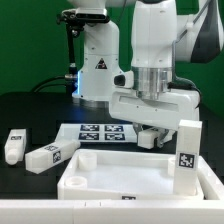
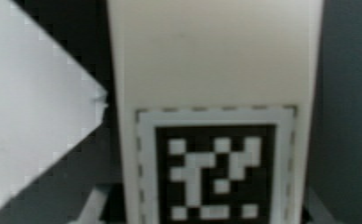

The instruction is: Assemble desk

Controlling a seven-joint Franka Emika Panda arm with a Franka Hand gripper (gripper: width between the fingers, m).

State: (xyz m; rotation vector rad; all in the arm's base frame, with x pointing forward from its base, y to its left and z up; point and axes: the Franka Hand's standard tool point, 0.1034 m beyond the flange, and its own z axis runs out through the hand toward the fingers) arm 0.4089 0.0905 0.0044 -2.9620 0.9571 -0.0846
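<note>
Desk top (image 1: 80,183): one; white tray with a raised rim, lying flat in the lower middle of the exterior view.
Legs, total seen in the exterior view: four, all white square-section blocks.
Upright leg (image 1: 187,150): one; stands on end at the desk top's near corner, at the exterior view's lower right. One black-and-white tag (image 1: 186,158) faces the camera. Whether it is seated in a socket cannot be told.
First lying leg (image 1: 13,146): one; on its side on the table (image 1: 30,110), at the far left edge of the exterior view.
Second lying leg (image 1: 52,154): one; on its side just beside the first, between it and the desk top, apart from both.
Close-up leg (image 2: 204,60): one; fills the middle of the wrist view, one large tag on its face. It is the fourth of the counted legs, held in the gripper.
Gripper (image 1: 150,137): one; hangs low over the table behind the desk top, centre right of the exterior view. Its fingers are spread part-way; they hold the close-up leg.
Marker board (image 1: 100,131): one; flat on the table behind the desk top, several tags printed on it.
Robot base (image 1: 100,70): one; white, upper middle of the exterior view.
</note>
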